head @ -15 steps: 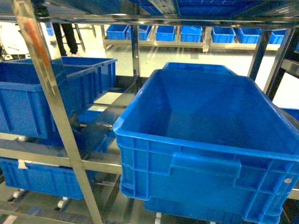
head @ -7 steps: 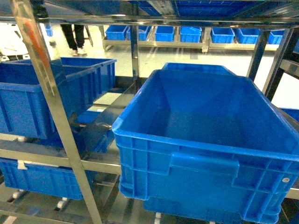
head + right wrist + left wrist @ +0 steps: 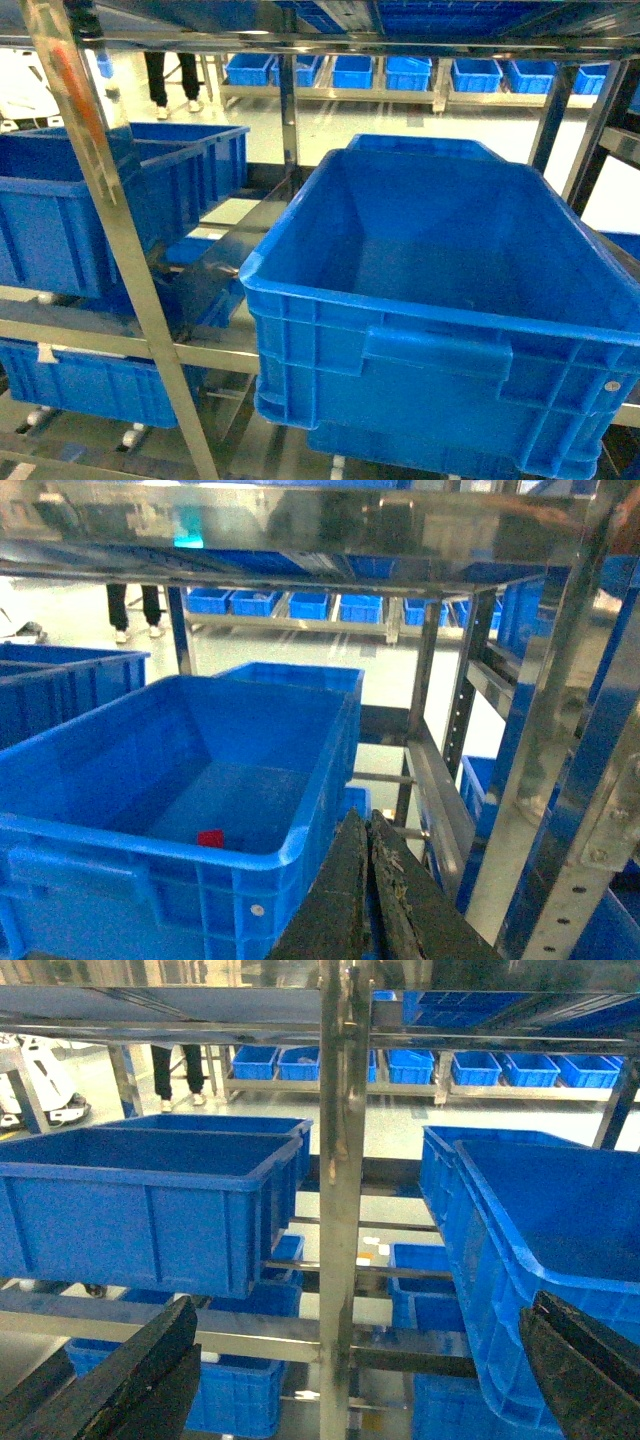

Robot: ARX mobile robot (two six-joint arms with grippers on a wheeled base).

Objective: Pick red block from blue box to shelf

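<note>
A small red block (image 3: pixel 211 837) lies on the floor of a large blue box (image 3: pixel 300 810), close to its near wall, seen in the right wrist view. The same blue box (image 3: pixel 380 300) sits on a tier of the steel shelf (image 3: pixel 100 210) in the head view, where its near wall hides the block. My right gripper (image 3: pixel 368 822) is shut with nothing in it, just outside the box's near right corner. My left gripper (image 3: pixel 350 1380) is wide open and empty, facing a shelf upright (image 3: pixel 340 1210), with the box (image 3: pixel 500 1260) to its right. Neither gripper shows in the head view.
More blue crates (image 3: pixel 60 210) fill the left bay and the lower tier (image 3: pixel 90 385). Steel uprights (image 3: pixel 560 740) and a crossbar (image 3: pixel 300 525) frame the box closely. A row of blue bins (image 3: pixel 400 72) stands on a far rack; a person's legs (image 3: pixel 172 80) show there.
The person in the background has walked to the right. The view has shifted very slightly; the box and shelf stay as they were.
</note>
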